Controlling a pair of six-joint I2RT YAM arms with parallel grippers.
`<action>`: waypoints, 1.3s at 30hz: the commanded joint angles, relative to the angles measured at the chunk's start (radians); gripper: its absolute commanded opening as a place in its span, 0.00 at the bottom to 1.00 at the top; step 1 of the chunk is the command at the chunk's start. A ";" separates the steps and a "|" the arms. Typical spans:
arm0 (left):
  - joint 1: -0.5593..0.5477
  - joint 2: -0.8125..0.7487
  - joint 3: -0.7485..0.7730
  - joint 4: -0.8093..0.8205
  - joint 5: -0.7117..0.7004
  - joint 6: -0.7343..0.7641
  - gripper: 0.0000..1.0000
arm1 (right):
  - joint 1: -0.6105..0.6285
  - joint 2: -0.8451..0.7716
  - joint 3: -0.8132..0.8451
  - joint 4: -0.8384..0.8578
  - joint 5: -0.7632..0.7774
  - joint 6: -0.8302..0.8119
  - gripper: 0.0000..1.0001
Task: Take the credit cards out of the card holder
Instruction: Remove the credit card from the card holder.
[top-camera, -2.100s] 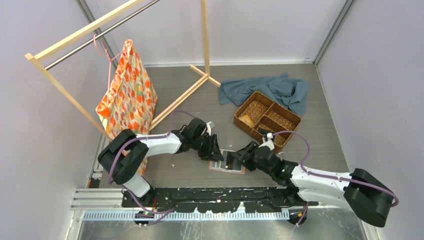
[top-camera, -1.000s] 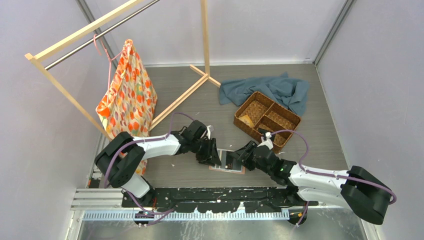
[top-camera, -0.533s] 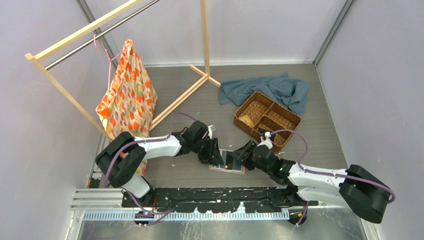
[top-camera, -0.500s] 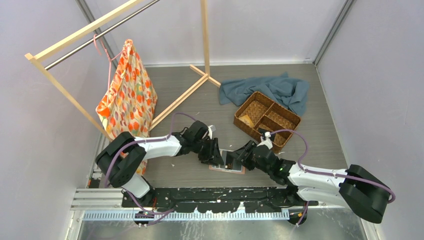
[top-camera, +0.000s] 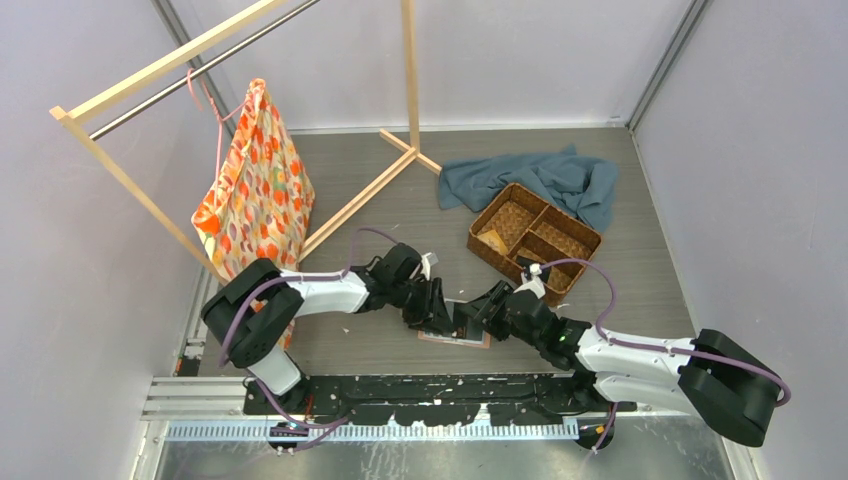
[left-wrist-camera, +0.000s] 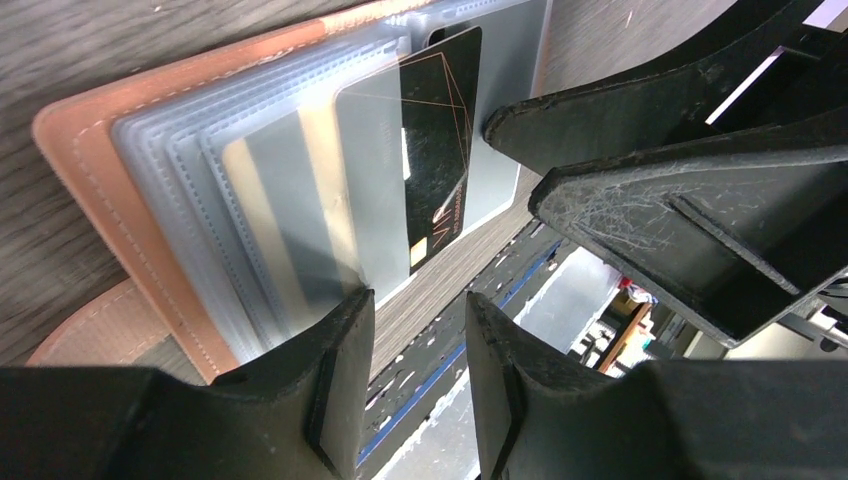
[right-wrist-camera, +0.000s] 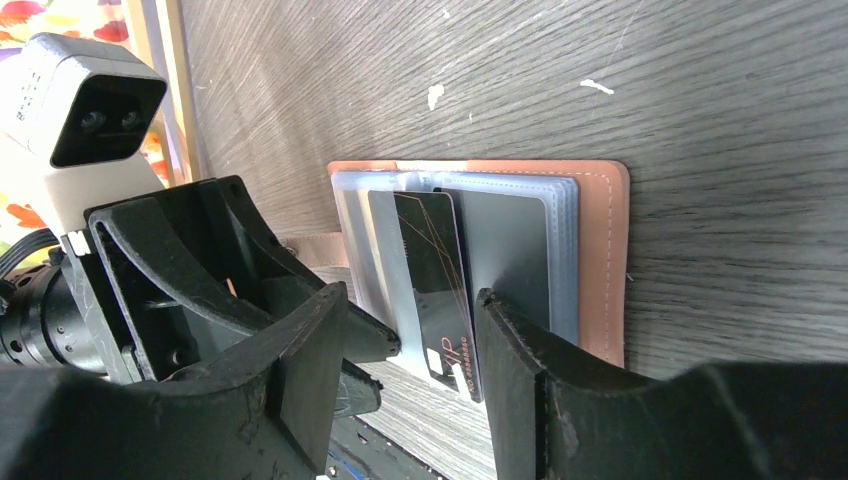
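Open salmon-pink card holder (top-camera: 460, 336) lies at six o'clock on the worktop. The left gripper (left-wrist-camera: 415, 310), half-open and empty, rests at its nine o'clock edge. The right gripper (right-wrist-camera: 410, 300), half-open, flanks the protruding black card (right-wrist-camera: 432, 260) from three o'clock. Best approach: pin the holder, pinch the card's end and slide it straight out.

A robot test cell in a lab: plain pale walls (top-camera: 90, 260) box in a grey wood-grain surface (top-camera: 400, 190). A metal rail (top-camera: 400, 430) along the near edge carries the left arm (top-camera: 320, 290) and right arm (top-camera: 620, 355). Staged props sit farther back: wooden clothes rack (top-camera: 170, 60), patterned bag (top-camera: 258, 185), woven basket (top-camera: 560, 210), blue cloth (top-camera: 560, 175).
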 joint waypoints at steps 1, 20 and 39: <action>-0.014 0.058 0.000 0.030 -0.030 -0.005 0.41 | 0.001 -0.008 0.006 -0.025 0.013 -0.013 0.55; -0.017 0.100 0.016 0.074 -0.038 -0.021 0.41 | 0.000 -0.068 -0.006 -0.079 0.026 -0.002 0.55; -0.015 0.002 0.060 -0.052 -0.126 0.007 0.40 | -0.002 -0.078 0.034 -0.144 0.037 -0.065 0.55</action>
